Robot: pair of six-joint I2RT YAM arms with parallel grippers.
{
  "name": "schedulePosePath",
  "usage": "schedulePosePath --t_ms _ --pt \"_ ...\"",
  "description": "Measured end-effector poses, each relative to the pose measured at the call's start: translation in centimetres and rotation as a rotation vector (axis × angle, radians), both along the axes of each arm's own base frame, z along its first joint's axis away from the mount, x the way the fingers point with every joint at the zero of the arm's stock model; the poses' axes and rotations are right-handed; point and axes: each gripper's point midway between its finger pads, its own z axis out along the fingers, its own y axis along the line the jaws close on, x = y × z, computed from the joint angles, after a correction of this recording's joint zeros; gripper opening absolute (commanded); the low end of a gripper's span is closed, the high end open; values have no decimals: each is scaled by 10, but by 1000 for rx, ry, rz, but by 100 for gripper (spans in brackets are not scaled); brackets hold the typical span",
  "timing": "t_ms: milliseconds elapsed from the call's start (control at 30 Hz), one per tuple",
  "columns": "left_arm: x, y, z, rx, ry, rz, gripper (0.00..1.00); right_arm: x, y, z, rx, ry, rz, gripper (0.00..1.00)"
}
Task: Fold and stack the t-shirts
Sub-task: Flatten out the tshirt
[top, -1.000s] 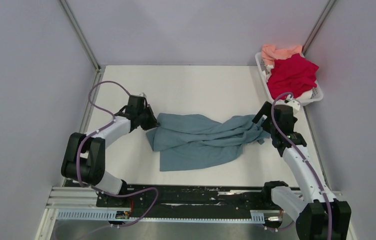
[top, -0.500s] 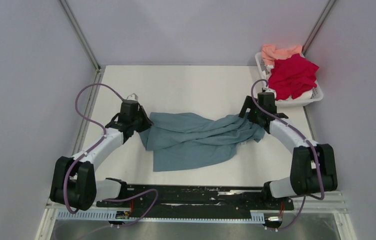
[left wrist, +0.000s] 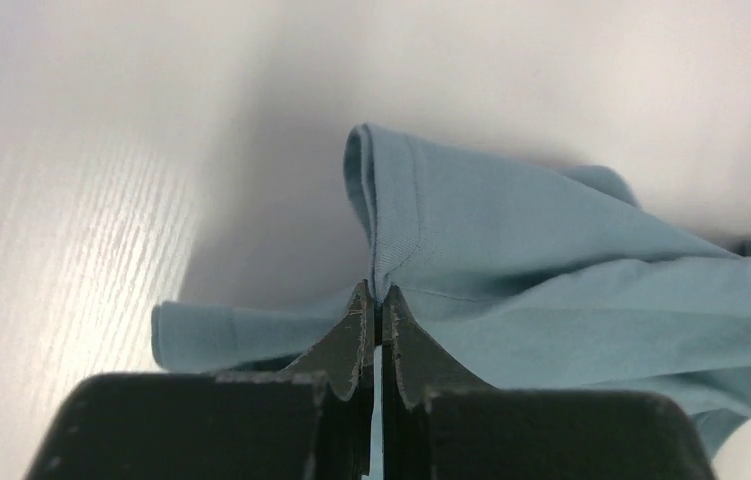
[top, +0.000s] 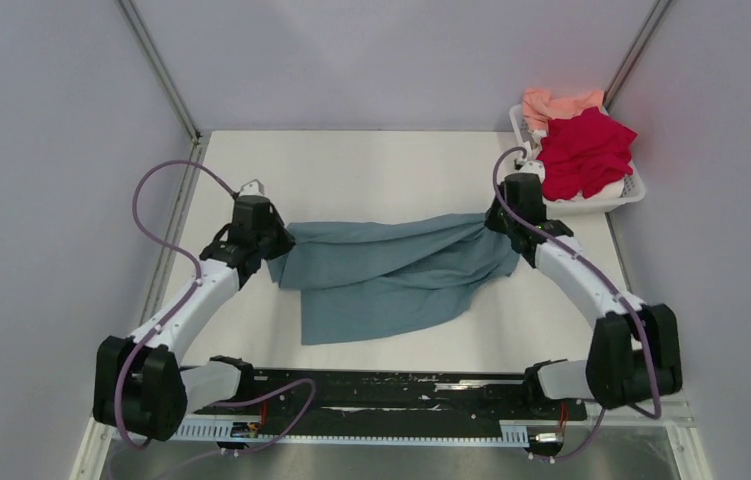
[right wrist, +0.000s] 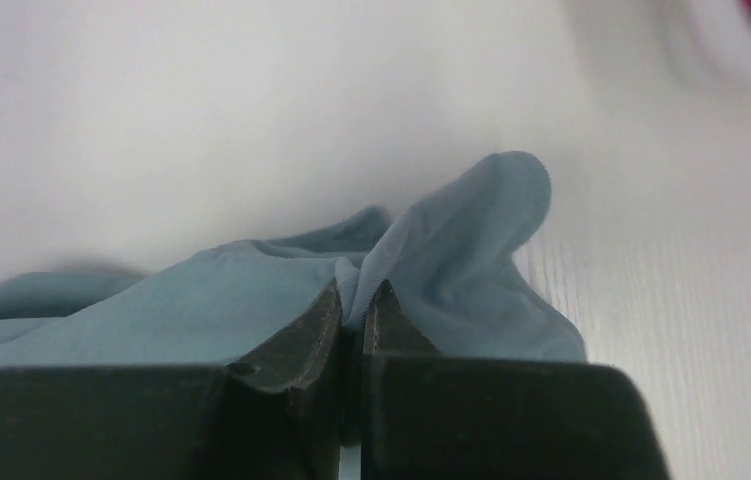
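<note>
No writing, label, brand mark, number or sign can be read in any view

A white table (top: 401, 160) stands enclosed by plain grey walls (top: 51, 150).
</note>
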Motion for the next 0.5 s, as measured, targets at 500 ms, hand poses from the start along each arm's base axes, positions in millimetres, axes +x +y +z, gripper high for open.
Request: schedulePosePath --t_ms 500 --pt "-104 30 301 -174 -845 2 0 -154 25 361 284 -926 340 0"
